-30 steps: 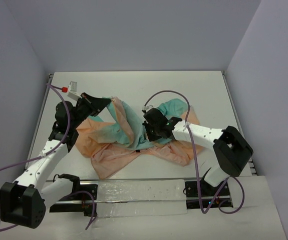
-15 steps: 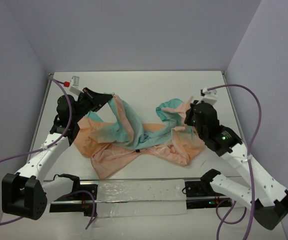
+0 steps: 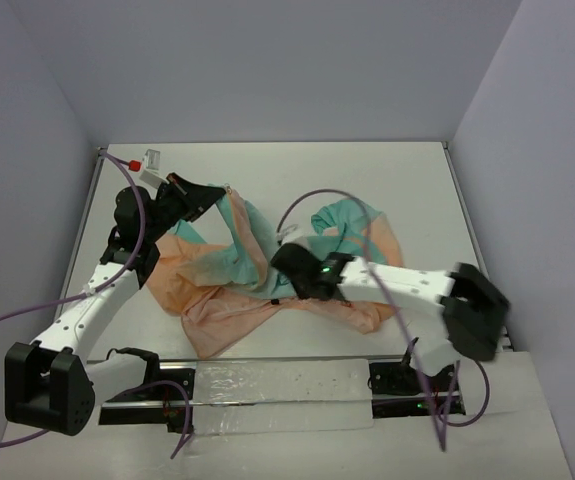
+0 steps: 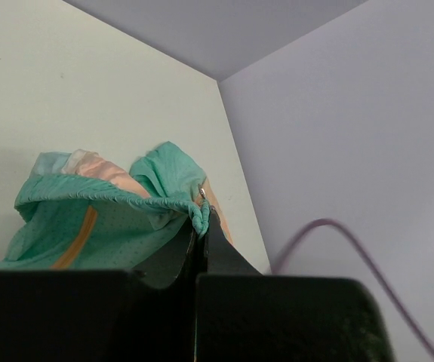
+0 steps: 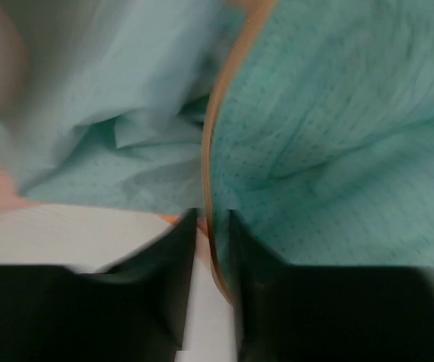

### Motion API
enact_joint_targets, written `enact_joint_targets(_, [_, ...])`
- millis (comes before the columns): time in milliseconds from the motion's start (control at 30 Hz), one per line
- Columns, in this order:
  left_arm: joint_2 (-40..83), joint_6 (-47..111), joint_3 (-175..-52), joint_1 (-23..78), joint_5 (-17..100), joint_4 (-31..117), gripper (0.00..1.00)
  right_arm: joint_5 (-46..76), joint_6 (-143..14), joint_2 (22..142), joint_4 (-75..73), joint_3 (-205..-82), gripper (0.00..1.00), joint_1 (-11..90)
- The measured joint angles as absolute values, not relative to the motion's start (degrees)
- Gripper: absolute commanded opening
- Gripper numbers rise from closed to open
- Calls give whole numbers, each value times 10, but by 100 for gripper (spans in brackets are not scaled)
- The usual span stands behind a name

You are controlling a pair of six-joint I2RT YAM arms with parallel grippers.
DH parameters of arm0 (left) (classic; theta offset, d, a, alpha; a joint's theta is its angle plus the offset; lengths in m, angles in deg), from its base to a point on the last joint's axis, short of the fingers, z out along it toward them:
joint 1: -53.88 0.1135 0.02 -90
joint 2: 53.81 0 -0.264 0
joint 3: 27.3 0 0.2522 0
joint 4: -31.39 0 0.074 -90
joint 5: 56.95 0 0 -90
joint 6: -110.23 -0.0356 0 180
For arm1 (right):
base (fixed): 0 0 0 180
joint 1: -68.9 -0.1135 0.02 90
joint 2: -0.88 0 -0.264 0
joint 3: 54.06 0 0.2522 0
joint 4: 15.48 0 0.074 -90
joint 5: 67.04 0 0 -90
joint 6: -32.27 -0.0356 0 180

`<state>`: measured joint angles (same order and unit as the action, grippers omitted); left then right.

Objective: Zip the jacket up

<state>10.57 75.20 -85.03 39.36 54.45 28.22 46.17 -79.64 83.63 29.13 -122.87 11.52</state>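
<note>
No readable text — none anywhere.

The right hand [image 3: 285, 272] has swung back left onto the jacket [image 3: 217, 300].

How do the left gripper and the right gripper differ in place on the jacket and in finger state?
The left gripper is at the jacket's raised edge, left of the middle; the right gripper is over its middle. The left fingers are shut on a teal hem; the right fingers show a narrow gap with an orange strip in it, grip unclear. Both are at the jacket.
</note>
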Motion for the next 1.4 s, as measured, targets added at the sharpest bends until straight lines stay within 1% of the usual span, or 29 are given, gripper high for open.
enact_joint_targets(33, [106, 751, -850, 394, 545, 284, 0, 454, -795, 896, 292, -1235, 66, 97])
enact_joint_targets(100, [105, 749, -850, 394, 545, 289, 0, 450, -791, 964, 307, -1238, 68, 69])
enact_joint_targets(167, [104, 747, -850, 394, 544, 296, 0, 437, -791, 948, 312, -1236, 68, 60])
enact_joint_targets(367, [98, 740, -850, 394, 543, 307, 0, 411, -803, 788, 302, -1227, 58, 120])
enact_joint_targets(467, [93, 739, -849, 394, 540, 313, 0, 398, -817, 748, 292, -1227, 52, 142])
enact_joint_targets(533, [89, 738, -849, 394, 538, 318, 0, 387, -826, 742, 285, -1227, 47, 153])
enact_joint_targets(567, [86, 738, -849, 394, 538, 320, 0, 381, -830, 744, 281, -1227, 46, 158])
enact_joint_targets(667, [80, 737, -849, 394, 536, 323, 0, 361, -837, 770, 267, -1228, 45, 179])
enact_joint_targets(767, [75, 736, -849, 394, 533, 326, 0, 345, -839, 824, 248, -1237, 45, 198])
enact_joint_targets(833, [73, 735, -849, 394, 532, 330, 0, 340, -840, 862, 242, -1246, 48, 207])
enact_joint_targets(900, [72, 735, -848, 394, 531, 333, 0, 334, -841, 889, 237, -1254, 48, 215])
enact_joint_targets(1200, [70, 735, -848, 394, 530, 334, 0, 328, -836, 958, 215, -1303, 52, 244])
enact_joint_targets(1400, [70, 735, -845, 394, 530, 334, 0, 325, -830, 1003, 214, -1324, 53, 244])
